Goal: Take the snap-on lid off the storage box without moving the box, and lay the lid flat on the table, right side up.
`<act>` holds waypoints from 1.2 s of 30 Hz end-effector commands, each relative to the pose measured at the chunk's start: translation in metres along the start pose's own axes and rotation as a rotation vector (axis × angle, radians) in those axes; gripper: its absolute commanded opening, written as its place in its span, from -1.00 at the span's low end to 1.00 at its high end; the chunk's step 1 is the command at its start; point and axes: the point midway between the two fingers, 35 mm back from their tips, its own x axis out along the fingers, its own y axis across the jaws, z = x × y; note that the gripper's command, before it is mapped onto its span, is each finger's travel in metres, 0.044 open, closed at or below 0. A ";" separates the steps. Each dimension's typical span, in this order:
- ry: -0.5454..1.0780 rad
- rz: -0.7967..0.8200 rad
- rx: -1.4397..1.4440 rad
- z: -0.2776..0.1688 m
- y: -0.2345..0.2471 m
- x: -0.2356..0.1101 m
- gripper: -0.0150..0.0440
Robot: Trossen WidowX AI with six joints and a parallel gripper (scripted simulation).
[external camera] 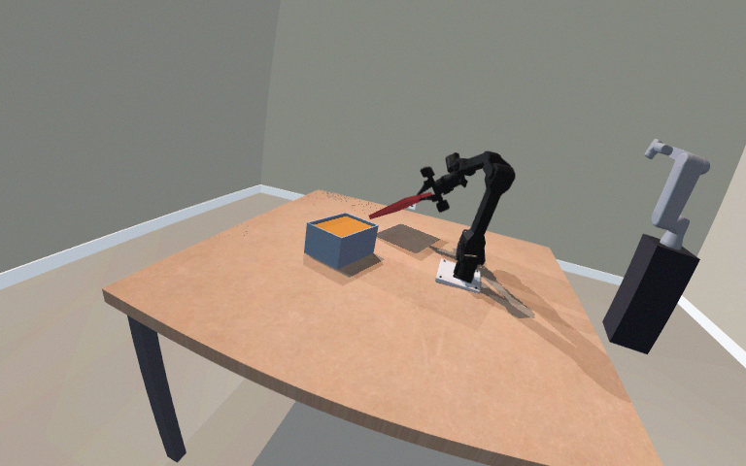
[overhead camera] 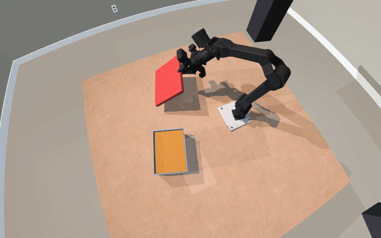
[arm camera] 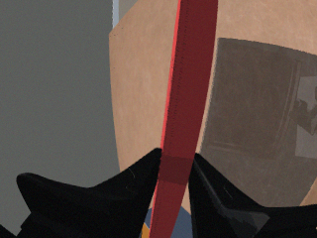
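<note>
My gripper (overhead camera: 181, 68) (external camera: 426, 194) (arm camera: 175, 157) is shut on the edge of the red lid (overhead camera: 168, 82) (external camera: 398, 206) (arm camera: 190, 74). The lid hangs in the air above the table, off to one side of the box, and casts a shadow below it. It is tilted, with its far edge lower than the held edge. Its smooth red top faces up. The blue-grey storage box (overhead camera: 185, 151) (external camera: 322, 245) stands upright and open on the table, with an orange surface inside. A small part of the box shows at the bottom of the wrist view.
The table (overhead camera: 127, 176) (external camera: 330, 340) bears the arm's white base plate (overhead camera: 226, 117) (external camera: 449, 278), to the right of the box and lid. A grey arm on a black pedestal (external camera: 649, 294) stands beyond the table's right edge.
</note>
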 end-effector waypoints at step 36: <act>0.005 0.008 -0.006 -0.001 -0.022 0.020 -0.49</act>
